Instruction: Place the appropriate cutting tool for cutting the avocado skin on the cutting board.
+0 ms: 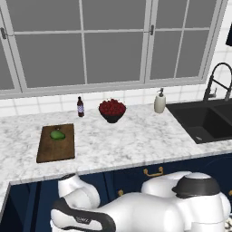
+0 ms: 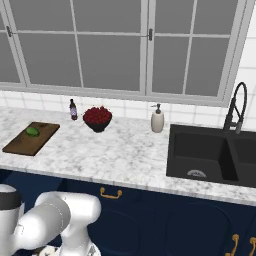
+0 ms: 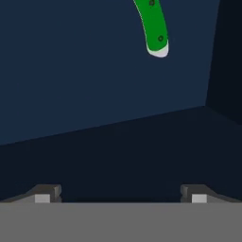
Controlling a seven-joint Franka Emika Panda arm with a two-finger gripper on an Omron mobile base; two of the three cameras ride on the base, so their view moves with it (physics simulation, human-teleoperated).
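No text, label, brand, number or sign can be read anywhere. The small dark bottle [image 1: 80, 107] by the window carries a pale band (perhaps a label) — too small and blurred to read. The soap dispenser [image 1: 159, 101] is plain. The arm's dark joint [image 1: 84, 220] bears a faint grey mark — not legible. The knife handle [image 3: 153, 26] shows two rivets, no lettering.

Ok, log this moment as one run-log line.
gripper: open, empty | knife: green handle ahead, ungrasped | avocado: on cutting board | phase: reaching for knife
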